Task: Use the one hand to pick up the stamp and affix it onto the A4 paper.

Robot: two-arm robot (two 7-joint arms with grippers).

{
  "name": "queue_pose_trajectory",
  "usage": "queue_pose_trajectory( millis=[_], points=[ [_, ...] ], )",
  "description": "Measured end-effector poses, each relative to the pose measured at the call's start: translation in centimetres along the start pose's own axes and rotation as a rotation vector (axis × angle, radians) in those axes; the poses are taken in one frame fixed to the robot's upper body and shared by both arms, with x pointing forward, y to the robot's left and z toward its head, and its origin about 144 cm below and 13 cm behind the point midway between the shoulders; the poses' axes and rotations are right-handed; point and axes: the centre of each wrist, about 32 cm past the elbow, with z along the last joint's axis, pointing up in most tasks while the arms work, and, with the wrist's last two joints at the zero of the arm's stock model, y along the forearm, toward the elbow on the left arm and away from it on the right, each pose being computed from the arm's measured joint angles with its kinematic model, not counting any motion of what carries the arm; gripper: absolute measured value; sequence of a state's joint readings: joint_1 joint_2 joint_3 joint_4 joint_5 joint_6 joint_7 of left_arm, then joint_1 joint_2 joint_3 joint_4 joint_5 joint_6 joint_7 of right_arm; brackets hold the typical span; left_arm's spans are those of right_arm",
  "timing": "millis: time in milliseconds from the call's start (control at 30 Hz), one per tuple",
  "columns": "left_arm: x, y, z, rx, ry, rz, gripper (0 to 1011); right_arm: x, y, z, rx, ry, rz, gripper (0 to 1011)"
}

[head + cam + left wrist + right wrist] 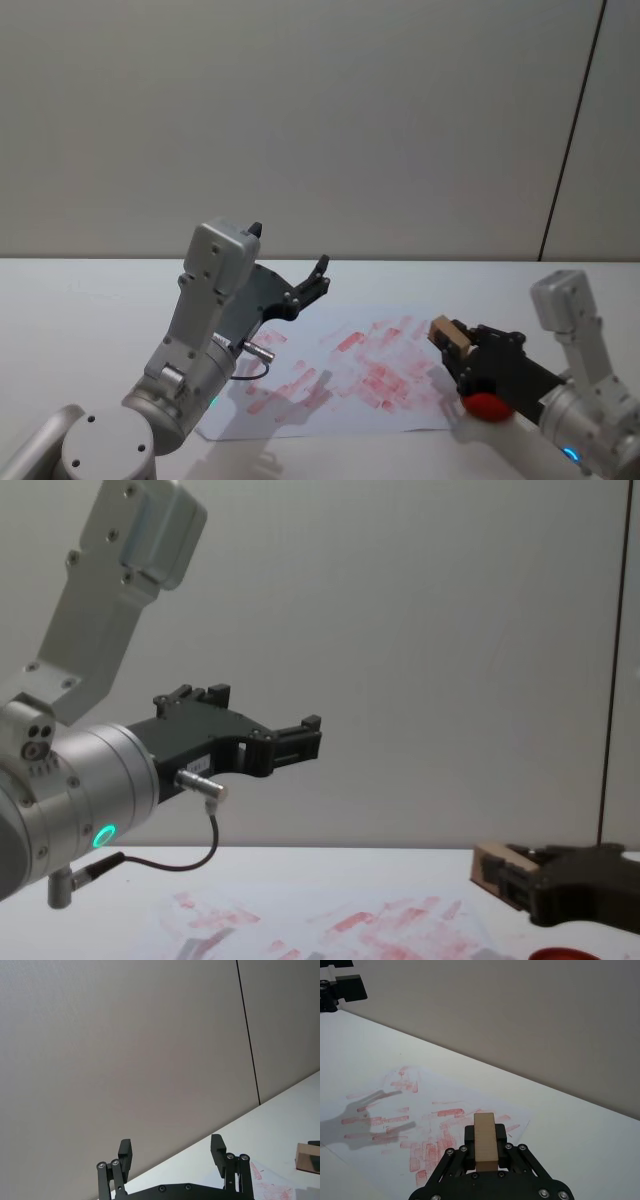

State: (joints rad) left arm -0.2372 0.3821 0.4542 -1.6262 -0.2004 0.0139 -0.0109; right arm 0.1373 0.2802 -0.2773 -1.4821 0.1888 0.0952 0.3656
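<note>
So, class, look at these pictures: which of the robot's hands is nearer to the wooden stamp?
Right. The right hand is shut on the stamp, holding it near the A4 paper's right edge. The left hand is open, raised above the paper's left side.

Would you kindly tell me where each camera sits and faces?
Head: high, looking down at the A4 paper; both arms show.
Left wrist: behind the open left gripper, facing the wall.
Right wrist: behind the right gripper, facing stamp and paper.
Chest: low, looking across the table; left arm large.
Shared: all four show the stamp.
</note>
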Motion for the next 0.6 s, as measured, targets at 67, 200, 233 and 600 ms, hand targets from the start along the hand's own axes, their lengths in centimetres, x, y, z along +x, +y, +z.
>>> queue_pose_trajectory(
  millis=[67, 200, 233, 600],
  points=[
    [0.0, 0.0, 0.0, 0.000, 0.000, 0.000, 1002, -0.1, 0.4, 0.0, -0.002, 0.001, 0.004, 217],
    [0.0, 0.0, 0.0, 0.000, 0.000, 0.000, 1002, -0.3, 1.5, -0.2, -0.012, 0.005, 0.015, 217],
    [0.0, 0.0, 0.0, 0.000, 0.000, 0.000, 1002, -0.3, 1.6, -0.3, -0.015, 0.005, 0.017, 217],
    [0.0, 0.0, 0.0, 0.000, 0.000, 0.000, 1002, -0.9, 3.7, -1.2, -0.060, 0.006, 0.049, 217]
  ],
)
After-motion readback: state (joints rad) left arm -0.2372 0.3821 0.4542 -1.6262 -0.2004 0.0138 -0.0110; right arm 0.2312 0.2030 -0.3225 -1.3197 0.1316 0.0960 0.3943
